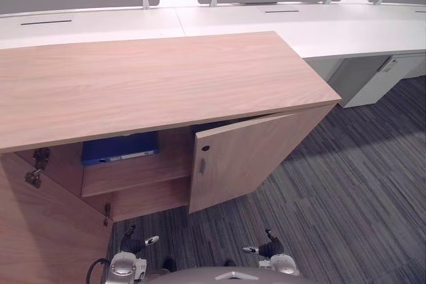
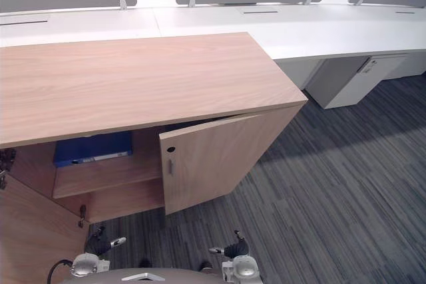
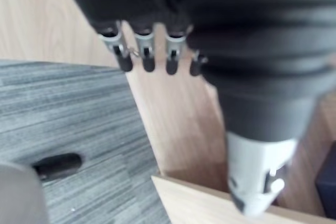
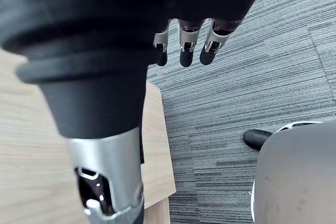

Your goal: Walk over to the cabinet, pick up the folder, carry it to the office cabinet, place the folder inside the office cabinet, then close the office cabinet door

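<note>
Folder (image 1: 120, 147), a flat blue rectangle, lies on the shelf (image 1: 133, 172) inside the open wood-grain cabinet (image 1: 153, 81), well apart from both hands. Left hand (image 3: 148, 56) and right hand (image 4: 186, 45) hang low over striped grey carpet (image 1: 346, 184), fingers loosely straight, holding nothing. Right door (image 1: 246, 157) stands ajar.

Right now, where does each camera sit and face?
Left eye view: on the head, looking down at the cabinet and blue folder inside; left hand and right hand low.
Right eye view: beside it, sharing cabinet, folder, both hands.
Left wrist view: on that wrist, along relaxed fingers toward carpet and cabinet wood.
Right wrist view: on that wrist, along relaxed fingers toward carpet.
</note>
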Available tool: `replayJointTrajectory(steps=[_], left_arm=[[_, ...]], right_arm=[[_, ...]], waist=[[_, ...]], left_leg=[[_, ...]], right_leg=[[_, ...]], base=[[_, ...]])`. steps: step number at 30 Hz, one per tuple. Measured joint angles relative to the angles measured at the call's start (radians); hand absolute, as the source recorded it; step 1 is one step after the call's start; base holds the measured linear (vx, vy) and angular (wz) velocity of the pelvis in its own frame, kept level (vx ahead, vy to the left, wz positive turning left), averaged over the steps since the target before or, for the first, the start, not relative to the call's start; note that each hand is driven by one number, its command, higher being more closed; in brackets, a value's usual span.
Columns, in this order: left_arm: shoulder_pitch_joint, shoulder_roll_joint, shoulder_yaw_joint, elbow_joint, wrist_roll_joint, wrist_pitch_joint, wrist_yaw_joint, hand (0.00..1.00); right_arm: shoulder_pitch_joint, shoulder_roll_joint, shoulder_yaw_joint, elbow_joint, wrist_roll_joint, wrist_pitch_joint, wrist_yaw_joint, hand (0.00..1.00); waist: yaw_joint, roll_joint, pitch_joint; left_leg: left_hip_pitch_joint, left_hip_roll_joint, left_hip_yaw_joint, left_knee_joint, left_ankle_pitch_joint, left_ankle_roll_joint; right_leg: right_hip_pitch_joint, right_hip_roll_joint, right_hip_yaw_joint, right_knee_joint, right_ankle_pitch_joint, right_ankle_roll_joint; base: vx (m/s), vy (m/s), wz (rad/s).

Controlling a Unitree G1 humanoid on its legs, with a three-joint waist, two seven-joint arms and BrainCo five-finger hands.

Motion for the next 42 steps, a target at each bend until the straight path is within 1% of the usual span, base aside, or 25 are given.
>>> replayJointTrajectory(steps=[5,9,15,20,21,22,23,24,25,26,27,28,29,30,31,32,33,34,35,36,37,38,39,40,42], left_arm=[[-0.003,-0.001,0.000,0.013,-0.009,0.001,-0.004,0.00],[-0.004,-0.002,0.000,0.018,-0.019,0.001,-0.004,0.00],[-0.011,-0.003,0.003,0.031,-0.030,0.001,-0.005,0.00],[-0.012,0.000,0.038,0.023,-0.080,0.001,-0.005,0.00],[-0.014,0.004,0.044,0.013,-0.097,0.002,-0.004,0.00],[-0.011,0.004,0.051,-0.001,-0.101,0.003,-0.004,0.00],[-0.012,0.003,0.063,-0.012,-0.110,0.002,-0.002,0.00],[-0.013,0.003,0.068,-0.014,-0.118,0.002,-0.001,0.00],[-0.011,0.004,0.071,-0.014,-0.119,0.003,0.003,0.00],[-0.006,0.007,0.086,-0.017,-0.122,0.002,0.009,0.00],[0.002,0.007,0.093,-0.030,-0.137,0.002,0.017,0.00],[0.003,0.005,0.099,-0.038,-0.138,0.002,0.022,0.00],[0.000,0.004,0.101,-0.038,-0.138,0.002,0.023,0.00],[-0.009,-0.017,0.095,-0.038,-0.138,0.002,0.023,0.00],[-0.011,-0.028,0.095,-0.038,-0.138,0.002,0.023,0.00],[-0.015,-0.045,0.094,-0.043,-0.139,0.002,0.024,0.00],[-0.018,-0.047,0.076,-0.057,-0.139,0.001,0.024,0.00],[-0.019,-0.046,0.065,-0.069,-0.139,-0.001,0.024,0.00],[-0.025,-0.049,0.068,-0.078,-0.138,-0.001,0.023,0.00],[-0.024,-0.059,0.070,-0.079,-0.138,0.001,0.022,0.00],[-0.011,-0.072,0.072,-0.079,-0.137,0.001,0.017,0.00],[-0.016,-0.076,0.071,-0.079,-0.137,0.001,0.014,0.00],[-0.018,-0.076,0.071,-0.079,-0.137,0.001,0.013,0.00],[-0.025,-0.076,0.071,-0.079,-0.136,0.000,0.013,0.00],[-0.025,-0.056,0.063,-0.078,-0.136,0.001,0.010,0.00]], right_arm=[[-0.025,0.010,-0.037,0.041,0.024,0.019,0.000,0.00],[-0.034,0.010,-0.037,0.059,0.027,0.019,0.000,0.00],[-0.043,0.009,-0.035,0.076,0.026,0.019,0.001,0.00],[-0.064,0.011,-0.024,0.076,0.018,0.022,0.001,0.00],[-0.062,0.012,-0.021,0.076,0.017,0.023,0.000,0.00],[-0.064,0.011,-0.016,0.075,0.016,0.024,0.000,0.00],[-0.064,0.011,-0.015,0.074,0.016,0.023,0.000,0.00],[-0.064,0.011,-0.014,0.072,0.017,0.023,0.000,0.00],[-0.064,0.012,-0.010,0.064,0.018,0.021,0.001,0.00],[-0.062,0.011,0.000,0.064,0.018,0.022,0.000,0.00],[-0.065,0.013,0.005,0.063,0.018,0.022,0.000,0.00],[-0.077,0.013,0.005,0.063,0.019,0.023,0.000,0.00],[-0.085,0.010,0.004,0.063,0.019,0.023,-0.001,0.00],[-0.093,0.002,0.003,0.057,0.019,0.022,-0.002,0.00],[-0.093,-0.003,0.003,0.056,0.019,0.022,-0.002,0.00],[-0.093,-0.007,0.003,0.056,0.020,0.023,-0.004,0.00],[-0.093,-0.005,0.001,0.051,0.024,0.023,-0.006,0.00],[-0.083,0.000,0.001,0.035,0.027,0.024,-0.008,0.00],[-0.082,0.006,-0.004,0.025,0.027,0.022,-0.009,0.00],[-0.075,0.010,-0.018,0.005,0.028,0.023,-0.010,0.00],[-0.048,0.008,-0.040,-0.022,0.029,0.022,-0.019,0.00],[-0.032,0.007,-0.058,-0.023,0.029,0.023,-0.028,0.00],[-0.028,0.009,-0.070,-0.030,0.041,0.021,-0.028,0.00],[-0.032,0.004,-0.086,-0.034,0.040,0.021,-0.028,0.00],[-0.028,0.028,-0.087,-0.017,0.040,0.021,-0.027,0.00]], waist=[[-0.007,0.000,0.000],[-0.008,0.002,0.002],[-0.002,0.009,0.005],[0.003,-0.006,0.010],[0.001,-0.015,0.011],[0.004,-0.012,0.017],[0.014,0.001,0.025],[0.016,0.011,0.032],[0.015,0.009,0.031],[0.029,0.008,0.029],[0.046,-0.002,0.022],[0.051,-0.010,0.017],[0.050,-0.009,0.018],[0.039,0.012,0.035],[0.039,0.020,0.042],[0.039,0.034,0.051],[0.032,0.037,0.053],[0.023,0.030,0.054],[0.023,0.028,0.059],[0.019,0.029,0.061],[0.007,0.036,0.057],[-0.009,0.050,0.051],[-0.016,0.060,0.046],[-0.026,0.079,0.046],[-0.021,0.055,0.038]], left_leg=[[0.009,0.000,-0.002,0.000,0.000,-0.001],[0.020,0.001,0.005,0.000,-0.001,-0.002],[0.013,0.006,0.035,0.000,-0.014,-0.009],[-0.061,0.008,0.040,0.009,-0.010,-0.004],[-0.097,0.008,0.024,0.058,-0.025,0.005],[-0.115,0.010,0.014,0.088,-0.037,0.009],[-0.140,0.019,-0.003,0.125,-0.056,0.010],[-0.143,0.020,-0.013,0.132,-0.057,0.010],[-0.148,0.017,-0.041,0.142,-0.059,0.006],[-0.151,0.016,-0.071,0.141,-0.056,-0.004],[-0.167,0.016,-0.082,0.142,-0.049,-0.015],[-0.195,0.013,-0.100,0.143,-0.037,-0.025],[-0.210,0.013,-0.114,0.145,-0.029,-0.030],[-0.229,0.018,-0.139,0.150,-0.003,-0.046],[-0.232,0.019,-0.144,0.150,0.001,-0.050],[-0.242,0.022,-0.155,0.156,0.018,-0.065],[-0.263,0.018,-0.154,0.145,0.083,-0.099],[-0.260,0.020,-0.130,0.116,0.100,-0.106],[-0.269,0.029,-0.069,0.173,0.053,-0.098],[-0.283,0.056,0.035,0.324,-0.061,-0.064],[-0.252,0.094,0.120,0.470,-0.173,-0.078],[-0.198,0.118,0.149,0.491,-0.227,-0.087],[-0.177,0.124,0.153,0.473,-0.244,-0.084],[-0.147,0.120,0.147,0.387,-0.256,-0.073],[-0.123,0.087,0.142,0.274,-0.212,-0.053]], right_leg=[[0.011,0.001,-0.005,0.000,0.000,0.000],[0.018,0.001,0.002,0.001,-0.007,-0.009],[-0.008,0.005,0.032,0.006,-0.010,-0.004],[-0.121,-0.002,0.053,0.090,-0.017,0.005],[-0.136,-0.011,0.046,0.114,-0.022,0.008],[-0.138,-0.012,0.047,0.123,-0.022,0.009],[-0.144,-0.009,0.051,0.143,-0.028,0.008],[-0.151,-0.008,0.059,0.171,-0.043,0.000],[-0.164,-0.009,0.083,0.235,-0.079,-0.015],[-0.161,-0.002,0.116,0.247,-0.098,-0.015],[-0.159,0.000,0.122,0.221,-0.110,-0.011],[-0.159,0.001,0.112,0.182,-0.118,-0.011],[-0.160,0.004,0.096,0.170,-0.118,-0.010],[-0.161,0.009,0.057,0.171,-0.117,-0.015],[-0.160,0.011,0.041,0.177,-0.120,-0.020],[-0.159,0.015,0.016,0.196,-0.128,-0.030],[-0.170,0.010,-0.003,0.218,-0.133,-0.044],[-0.172,-0.012,-0.027,0.214,-0.131,-0.055],[-0.171,-0.016,-0.046,0.213,-0.134,-0.059],[-0.171,-0.018,-0.062,0.226,-0.135,-0.060],[-0.169,-0.024,-0.101,0.246,-0.138,-0.065],[-0.167,-0.027,-0.131,0.252,-0.139,-0.061],[-0.169,-0.027,-0.144,0.257,-0.140,-0.057],[-0.174,-0.016,-0.151,0.265,-0.143,-0.039],[-0.180,-0.021,-0.147,0.236,-0.123,-0.044]], base=[[0.00,0.000,0.00],[-0.03,-0.012,-0.05],[-0.05,-0.007,-0.14],[0.00,0.008,-0.03],[0.07,0.022,0.34],[0.05,0.032,0.46],[0.04,0.021,0.34],[0.06,0.012,0.59],[0.09,-0.020,0.76],[0.09,-0.056,0.78],[0.07,-0.109,0.60],[0.03,-0.112,0.40],[-0.01,-0.151,0.73],[-0.04,-0.120,0.71],[-0.08,-0.129,0.82],[-0.13,-0.097,0.80],[-0.16,-0.081,0.99],[-0.15,-0.048,0.86],[-0.12,-0.049,0.61],[-0.15,-0.040,0.59],[-0.20,0.042,0.78],[-0.18,0.118,0.74],[-0.13,0.135,0.66],[-0.12,0.102,0.47],[-0.11,0.066,0.30]])
